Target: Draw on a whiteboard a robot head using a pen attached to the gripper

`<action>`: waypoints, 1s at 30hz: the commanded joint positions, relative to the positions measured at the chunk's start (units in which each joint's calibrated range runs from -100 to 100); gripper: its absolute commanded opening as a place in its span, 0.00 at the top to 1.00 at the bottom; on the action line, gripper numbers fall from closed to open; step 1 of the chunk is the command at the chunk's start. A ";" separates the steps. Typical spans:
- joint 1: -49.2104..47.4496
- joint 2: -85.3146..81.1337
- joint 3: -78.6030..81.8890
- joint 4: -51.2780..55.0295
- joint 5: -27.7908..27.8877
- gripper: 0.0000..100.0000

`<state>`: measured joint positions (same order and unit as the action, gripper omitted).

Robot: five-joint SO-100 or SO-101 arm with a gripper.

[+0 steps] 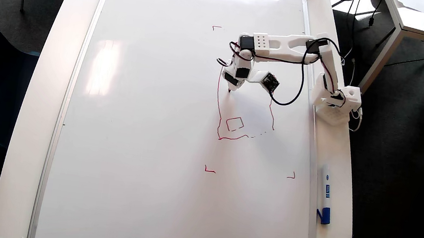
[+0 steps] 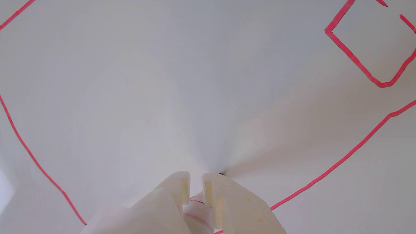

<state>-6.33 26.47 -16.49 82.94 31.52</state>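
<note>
Glossy white, the whiteboard (image 1: 145,126) spreads under the drawing. The red robot head (image 1: 236,124), part-drawn, lies just below our gripper (image 1: 229,86) in the overhead view, one small square inside it. The claw is clamped on the pen (image 2: 195,208), whose tip touches the board.

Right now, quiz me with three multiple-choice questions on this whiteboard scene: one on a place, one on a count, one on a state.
1. Where does the blue-capped marker lie?
A. On the table rim right of the whiteboard, overhead view
B. Inside the drawing
C. In the gripper

2. How many small squares are inside the robot head outline?
A. One
B. Three
C. None

3. The gripper is:
A. Wide open
B. Shut on the pen
C. Holding a cloth

A: it lies outside the frame. A: one square shows. B: wrist view shows the fingers clamping it.
</note>
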 commanded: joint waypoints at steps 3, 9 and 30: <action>2.61 -0.52 -0.89 0.47 1.03 0.99; 5.05 -0.60 -0.26 0.55 2.58 0.99; 5.93 -8.74 11.63 0.47 4.14 0.99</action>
<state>-0.38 20.97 -6.81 83.02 35.38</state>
